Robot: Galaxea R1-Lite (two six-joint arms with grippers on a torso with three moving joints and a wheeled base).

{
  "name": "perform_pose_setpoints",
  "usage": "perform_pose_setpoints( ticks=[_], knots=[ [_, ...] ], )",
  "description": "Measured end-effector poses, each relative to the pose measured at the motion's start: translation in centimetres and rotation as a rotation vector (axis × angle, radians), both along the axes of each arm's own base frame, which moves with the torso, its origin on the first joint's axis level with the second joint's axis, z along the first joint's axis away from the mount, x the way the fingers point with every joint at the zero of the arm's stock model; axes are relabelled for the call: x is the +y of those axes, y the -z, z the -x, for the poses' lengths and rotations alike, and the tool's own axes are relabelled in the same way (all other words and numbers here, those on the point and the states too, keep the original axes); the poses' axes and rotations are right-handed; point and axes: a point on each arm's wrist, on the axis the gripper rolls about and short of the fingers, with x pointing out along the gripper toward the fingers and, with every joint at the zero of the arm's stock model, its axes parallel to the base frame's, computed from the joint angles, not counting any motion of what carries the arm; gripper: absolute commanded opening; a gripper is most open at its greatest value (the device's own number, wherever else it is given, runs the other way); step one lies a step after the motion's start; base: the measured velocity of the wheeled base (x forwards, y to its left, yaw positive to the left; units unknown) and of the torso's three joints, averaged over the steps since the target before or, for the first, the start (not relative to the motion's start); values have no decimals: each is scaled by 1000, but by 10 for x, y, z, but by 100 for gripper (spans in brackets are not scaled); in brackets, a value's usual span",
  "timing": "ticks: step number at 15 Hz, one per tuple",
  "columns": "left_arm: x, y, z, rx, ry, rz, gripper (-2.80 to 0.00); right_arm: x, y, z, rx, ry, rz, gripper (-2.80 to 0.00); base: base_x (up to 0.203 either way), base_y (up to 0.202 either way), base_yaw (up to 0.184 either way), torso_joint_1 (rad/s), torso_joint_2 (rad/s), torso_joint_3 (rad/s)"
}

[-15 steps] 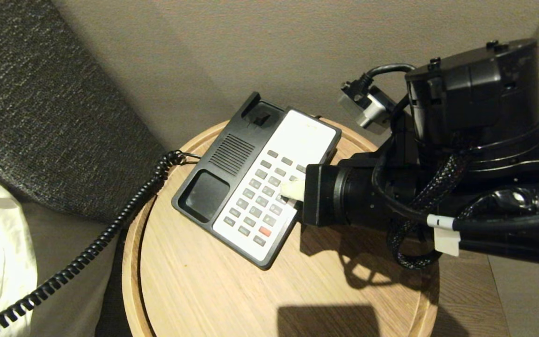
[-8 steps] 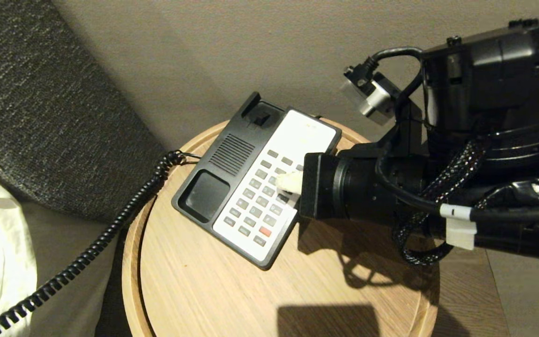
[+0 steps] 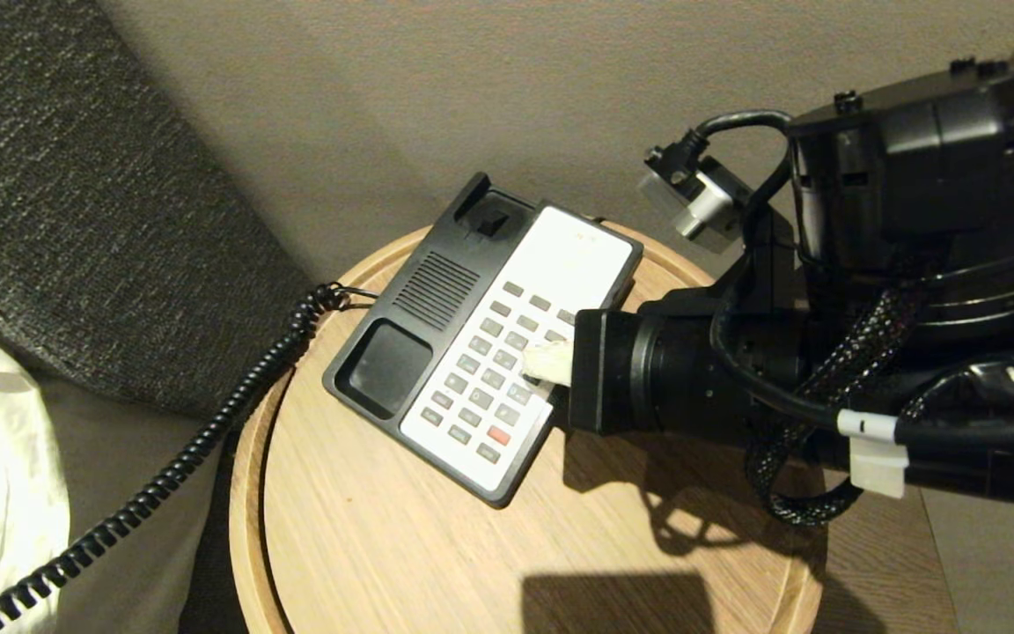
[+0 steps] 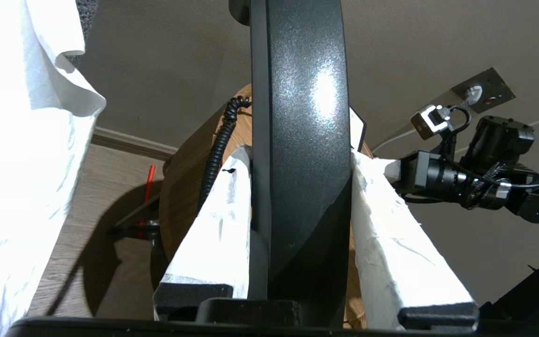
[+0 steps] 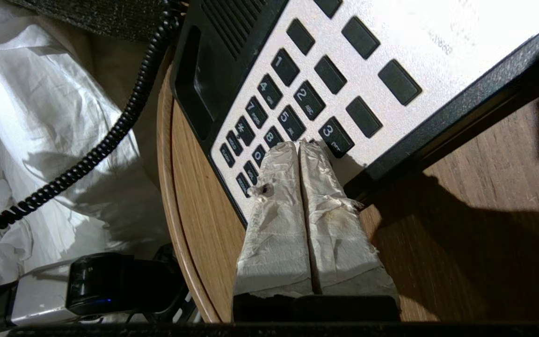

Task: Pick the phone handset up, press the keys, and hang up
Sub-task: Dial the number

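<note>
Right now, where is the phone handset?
The phone handset is off its cradle, clamped between the left gripper's fingers in the left wrist view, held left of the round table.

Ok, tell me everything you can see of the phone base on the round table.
The phone base is black plastic with a white keypad panel, dark keys and one red key. It has a speaker grille and an empty handset cradle. It lies flat and askew near the back edge of the round wooden table. A black coiled cord runs off its left side. The right gripper, shut, has its taped fingertips on the keypad beside the 3 key.
</note>
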Motion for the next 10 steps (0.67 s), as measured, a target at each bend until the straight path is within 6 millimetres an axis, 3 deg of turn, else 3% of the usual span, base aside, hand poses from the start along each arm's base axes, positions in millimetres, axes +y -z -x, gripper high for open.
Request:
perform_pose_setpoints(
  ticks=[10],
  knots=[
    [1,-1,1,-5,0,4,-280,4,7,-3,-16,-2,30,-280,0,0,0,0,0,0]
  ],
)
